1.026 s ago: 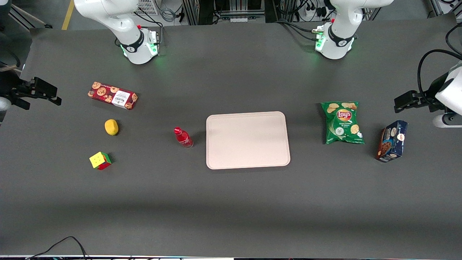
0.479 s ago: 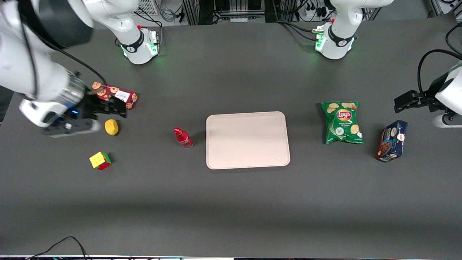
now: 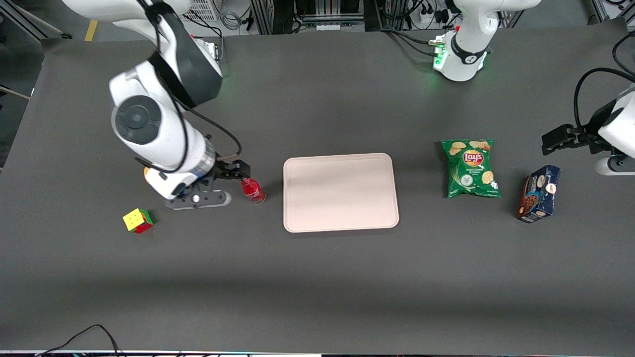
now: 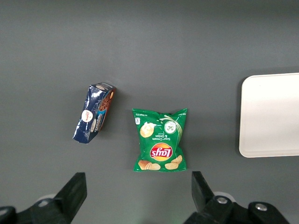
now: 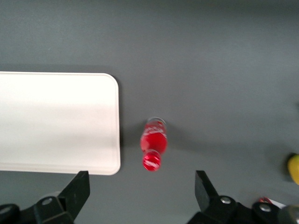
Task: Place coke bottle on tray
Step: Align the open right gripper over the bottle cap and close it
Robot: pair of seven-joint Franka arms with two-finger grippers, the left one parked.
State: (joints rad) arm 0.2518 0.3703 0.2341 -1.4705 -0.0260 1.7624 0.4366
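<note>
Swinging in from the working arm's end of the table, the right arm has crossed over the cookie box and the yellow fruit within the last second, and its gripper now hangs directly above the coke bottle. On the wrist view the two fingers stand wide apart, spread and grasping nothing, with the bottle upright between them and lower down. That bottle stands on the dark table, just beside the tray, at about nine o'clock from the tray's centre and not touching its rim. I judge the approach nearly done; descent and closing remain. The arm's bulk now hides the cookie box and nearly all of the yellow fruit; only a sliver shows. A Rubik's cube sits at roughly eight o'clock from the gripper, well apart. How high the fingers hang above the cap cannot be told.
</note>
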